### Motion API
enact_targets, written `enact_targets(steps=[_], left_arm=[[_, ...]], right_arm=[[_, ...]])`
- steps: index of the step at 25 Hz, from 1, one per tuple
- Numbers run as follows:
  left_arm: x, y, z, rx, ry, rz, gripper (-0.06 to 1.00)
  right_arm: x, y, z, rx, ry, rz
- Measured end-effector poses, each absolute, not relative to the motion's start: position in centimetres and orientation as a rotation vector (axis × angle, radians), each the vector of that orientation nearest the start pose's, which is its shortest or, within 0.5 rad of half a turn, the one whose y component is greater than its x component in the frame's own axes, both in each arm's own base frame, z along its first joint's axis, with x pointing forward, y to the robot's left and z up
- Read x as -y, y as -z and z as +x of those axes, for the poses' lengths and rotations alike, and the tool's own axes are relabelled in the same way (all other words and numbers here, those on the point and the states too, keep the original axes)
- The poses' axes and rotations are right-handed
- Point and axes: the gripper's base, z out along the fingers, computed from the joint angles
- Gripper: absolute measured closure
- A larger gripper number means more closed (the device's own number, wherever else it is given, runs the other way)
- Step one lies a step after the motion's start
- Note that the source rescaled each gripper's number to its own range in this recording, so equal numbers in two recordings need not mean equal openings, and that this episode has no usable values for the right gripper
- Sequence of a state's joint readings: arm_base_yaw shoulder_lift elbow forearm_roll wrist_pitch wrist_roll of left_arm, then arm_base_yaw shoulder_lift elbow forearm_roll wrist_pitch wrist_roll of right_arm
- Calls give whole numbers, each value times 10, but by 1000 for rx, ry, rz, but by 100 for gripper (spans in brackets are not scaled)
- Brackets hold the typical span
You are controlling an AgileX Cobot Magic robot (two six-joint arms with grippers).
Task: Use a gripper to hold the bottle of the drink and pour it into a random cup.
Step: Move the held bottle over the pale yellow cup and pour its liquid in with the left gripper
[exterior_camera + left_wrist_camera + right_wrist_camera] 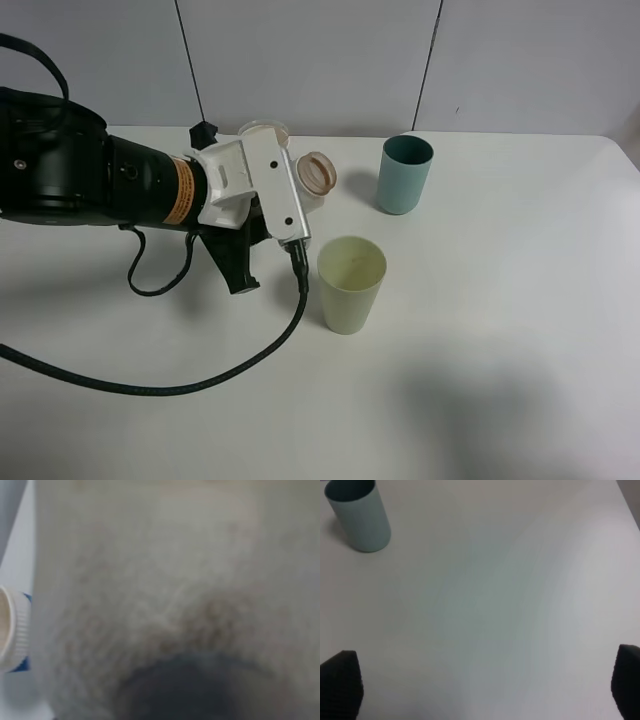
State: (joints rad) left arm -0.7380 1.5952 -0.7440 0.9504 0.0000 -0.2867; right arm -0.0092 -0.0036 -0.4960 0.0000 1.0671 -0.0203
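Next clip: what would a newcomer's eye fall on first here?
The bulky black left arm fills the left of the high view, its gripper shut at the bottle of the drink, tan mouth poking out. In front stands the pale yellow-green cup; a teal tumbler sits further back right. The left wrist view is nearly all blur.

White table point(520, 380), pale yellow-green cup point(351, 285), teal tumbler point(404, 176), trailing black cable point(200, 382)
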Motion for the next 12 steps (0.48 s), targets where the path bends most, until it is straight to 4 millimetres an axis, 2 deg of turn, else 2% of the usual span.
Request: enact_targets(steps=[12], left_arm=[[213, -176, 225, -1802, -39, 1574, 94]], right_arm=[[0, -276, -5, -2051, 18, -11]])
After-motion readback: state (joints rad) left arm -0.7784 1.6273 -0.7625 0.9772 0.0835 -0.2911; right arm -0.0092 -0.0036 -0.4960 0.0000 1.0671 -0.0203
